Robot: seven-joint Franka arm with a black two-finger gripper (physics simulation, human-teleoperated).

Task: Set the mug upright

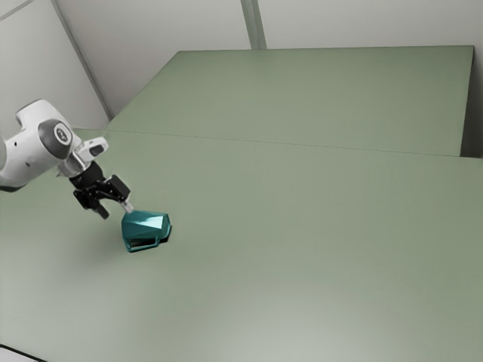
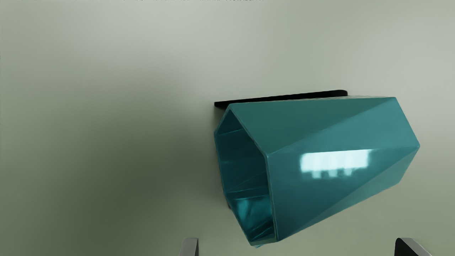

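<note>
Mug [image 1: 147, 225] on its side on the desk [image 1: 302, 226]. Exterior view, left to right: arm [image 1: 44, 147] comes in at the left edge, then end effector [image 1: 115, 210], fingers spread wide, then the mug, near the fingertips. Wrist view: mug's open mouth and faceted side visible, mug just beyond the fingertips.

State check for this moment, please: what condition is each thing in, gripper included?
Mug: lying on its side on the table, not upright, not gripped; nothing visible inside.
Gripper: open, fingers wide apart, nothing held.
</note>
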